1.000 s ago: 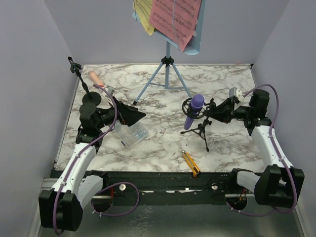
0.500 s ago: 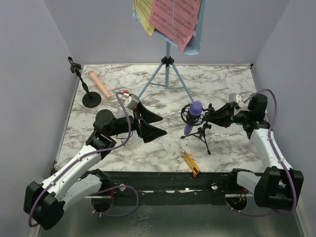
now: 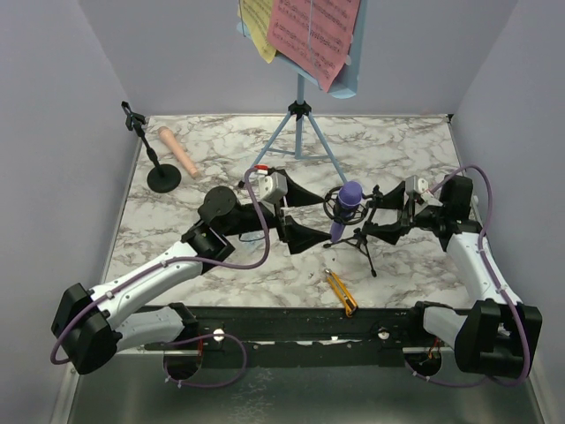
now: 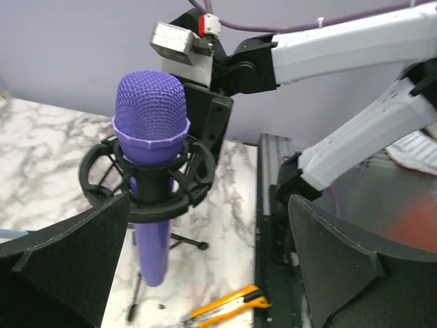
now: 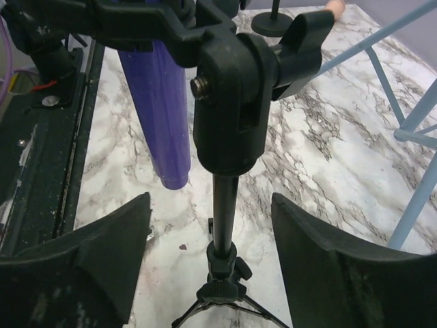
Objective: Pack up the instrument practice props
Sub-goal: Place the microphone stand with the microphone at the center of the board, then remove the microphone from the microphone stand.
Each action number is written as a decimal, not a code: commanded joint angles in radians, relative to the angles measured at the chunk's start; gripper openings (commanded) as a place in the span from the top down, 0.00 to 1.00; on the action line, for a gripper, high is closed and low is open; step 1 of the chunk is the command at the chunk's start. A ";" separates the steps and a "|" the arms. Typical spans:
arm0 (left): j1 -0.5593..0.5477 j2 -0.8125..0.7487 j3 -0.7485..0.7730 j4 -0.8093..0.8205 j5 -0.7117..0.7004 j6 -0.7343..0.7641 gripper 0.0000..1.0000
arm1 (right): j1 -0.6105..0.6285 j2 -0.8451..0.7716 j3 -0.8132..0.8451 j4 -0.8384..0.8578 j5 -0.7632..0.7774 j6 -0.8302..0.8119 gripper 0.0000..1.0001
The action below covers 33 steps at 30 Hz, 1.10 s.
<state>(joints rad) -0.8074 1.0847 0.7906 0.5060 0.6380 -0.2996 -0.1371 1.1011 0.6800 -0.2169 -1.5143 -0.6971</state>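
A purple microphone (image 3: 347,206) sits in the ring of a black tripod mic mount (image 3: 363,238) at mid-table. My left gripper (image 3: 318,217) is open just left of it, and the microphone (image 4: 150,116) stands ahead between the spread fingers. On the other side my right gripper (image 3: 378,221) is open too. The mount's pole (image 5: 223,205) rises between its fingers (image 5: 109,253) without touching them. A beige microphone (image 3: 177,152) lies at the back left beside a second black mount (image 3: 161,174). At the back stands the light-blue music rack (image 3: 297,132) with pink pages (image 3: 313,31) and yellow pages (image 3: 258,25).
A yellow-and-black utility knife (image 3: 340,293) lies near the front edge, below the purple microphone, and shows low in the left wrist view (image 4: 225,307). The black base rail (image 3: 282,322) runs along the table's near side. Purple walls close in left, right and back.
My left arm has swung from the table's left side to the centre, up to the purple microphone. My right gripper's jaws have opened round the mount.
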 commanded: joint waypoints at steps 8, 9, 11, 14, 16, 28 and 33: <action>-0.011 0.124 0.125 0.054 0.006 0.270 0.01 | 0.003 -0.008 0.036 -0.170 0.044 -0.172 0.18; -0.014 0.137 0.134 0.058 0.010 0.273 0.01 | 0.002 -0.006 0.037 -0.173 0.043 -0.176 0.18; -0.018 0.164 0.152 0.067 0.013 0.278 0.01 | 0.003 -0.006 0.039 -0.182 0.045 -0.186 0.17; -0.029 0.201 0.176 0.080 0.011 0.281 0.02 | 0.003 -0.006 0.041 -0.192 0.046 -0.198 0.16; -0.036 0.222 0.188 0.092 0.006 0.278 0.01 | 0.003 -0.006 0.041 -0.196 0.046 -0.201 0.16; -0.056 0.287 0.194 0.192 -0.031 0.209 0.09 | 0.002 -0.006 0.040 -0.204 0.047 -0.214 0.15; -0.057 0.305 0.199 0.206 -0.050 0.193 0.16 | 0.003 -0.006 0.040 -0.207 0.045 -0.216 0.15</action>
<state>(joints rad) -0.8574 1.3697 0.9668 0.6643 0.6170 -0.0853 -0.1371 1.0988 0.6987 -0.3996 -1.4776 -0.8921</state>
